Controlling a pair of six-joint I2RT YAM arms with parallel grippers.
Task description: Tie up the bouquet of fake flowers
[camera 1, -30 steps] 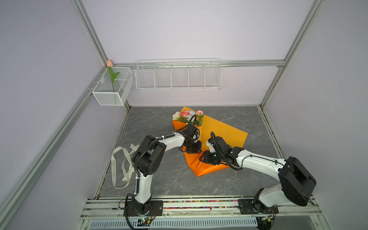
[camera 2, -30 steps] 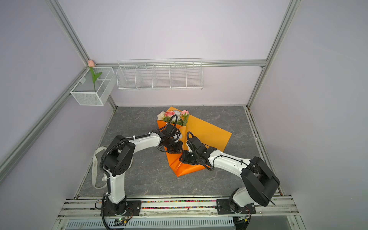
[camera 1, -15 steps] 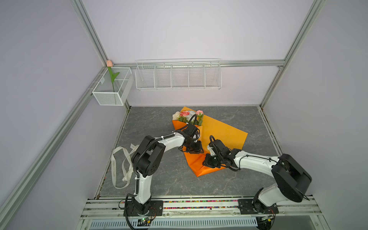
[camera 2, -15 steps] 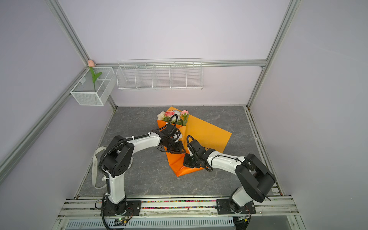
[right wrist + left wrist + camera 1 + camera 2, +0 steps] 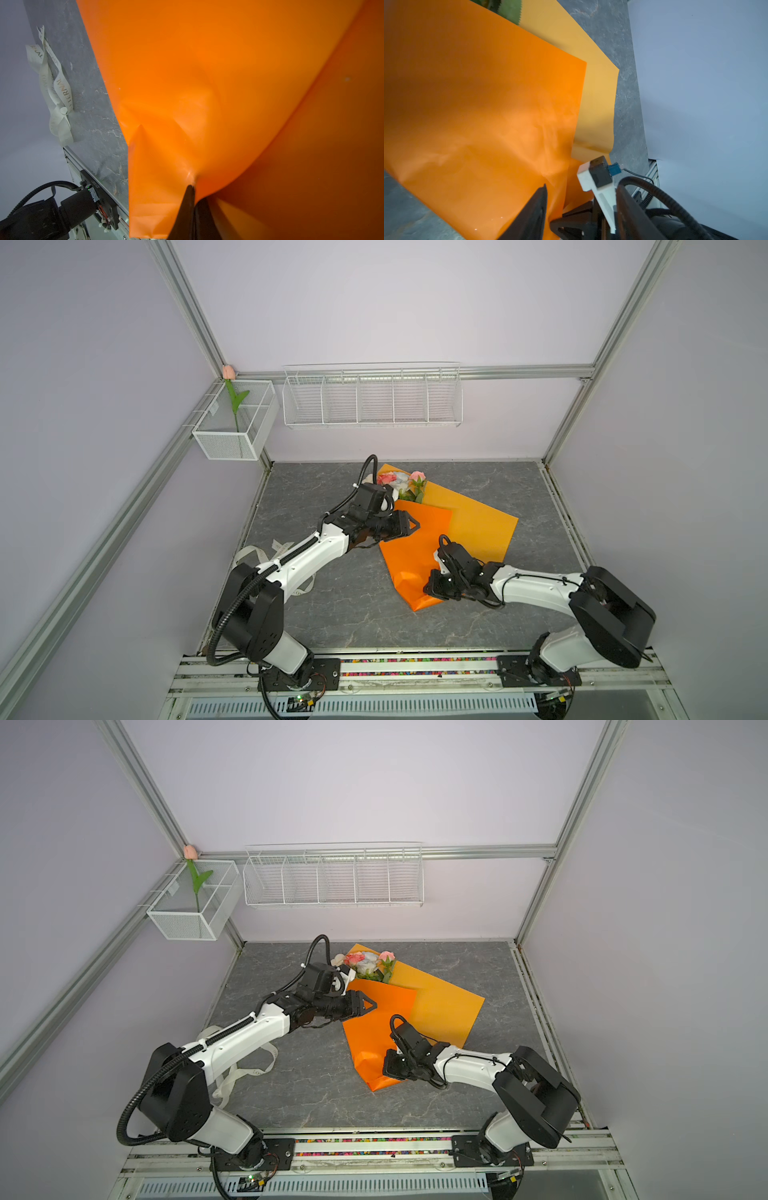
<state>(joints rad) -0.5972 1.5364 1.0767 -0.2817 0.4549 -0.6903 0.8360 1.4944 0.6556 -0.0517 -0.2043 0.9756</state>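
Observation:
The bouquet of fake flowers point(image 5: 401, 483) point(image 5: 368, 963) lies at the back of the grey mat, its pink, white and pale blue heads sticking out of orange wrapping paper point(image 5: 419, 547) point(image 5: 386, 1019). One flap of the paper is folded over the stems, which are hidden. My left gripper point(image 5: 409, 524) point(image 5: 370, 1004) point(image 5: 581, 193) hovers well above the flap, open, touching no paper. A green leaf point(image 5: 510, 10) peeks out past the flap. My right gripper point(image 5: 432, 587) point(image 5: 390, 1067) point(image 5: 192, 187) is shut on the paper point(image 5: 207, 83) near its lower tip.
A white printed ribbon point(image 5: 282, 549) point(image 5: 249, 1073) point(image 5: 56, 87) lies on the mat under my left arm. A wire basket point(image 5: 235, 423) holding a single pink tulip point(image 5: 227, 372) hangs on the left wall. A wire shelf point(image 5: 372, 400) hangs on the back wall.
My left gripper has opened and let go of the paper flap. My right gripper has slid down toward the paper's lower tip and shut on it.

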